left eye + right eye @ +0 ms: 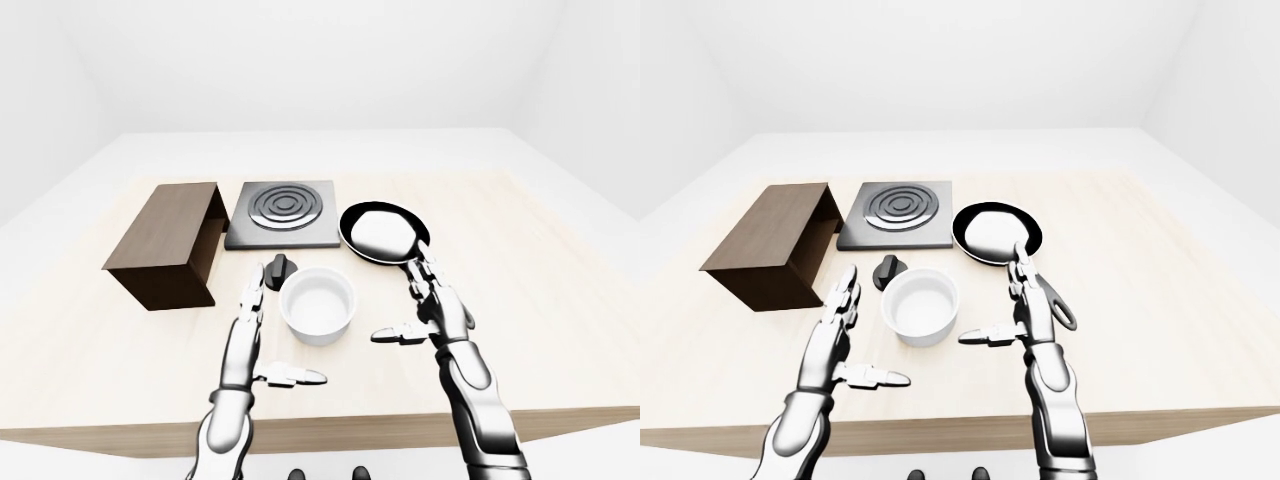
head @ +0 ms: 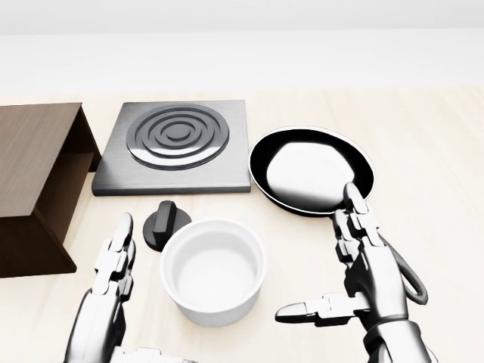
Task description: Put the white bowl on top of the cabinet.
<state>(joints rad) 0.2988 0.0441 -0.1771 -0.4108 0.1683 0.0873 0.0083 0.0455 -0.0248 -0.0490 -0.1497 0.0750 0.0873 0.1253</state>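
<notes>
Overhead, a pale wooden table (image 1: 520, 260) fills a seemingly bare white room; both hands (image 1: 250, 335) (image 1: 432, 310) splayed, empty.

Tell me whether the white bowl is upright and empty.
Upright and empty: the white bowl stands on the table with its rim up, bare white inside.

The head view looks steeply down, close over the white bowl (image 2: 213, 271), while both eye views take in the whole table (image 1: 520, 330) from farther off, slightly offset sideways.
</notes>
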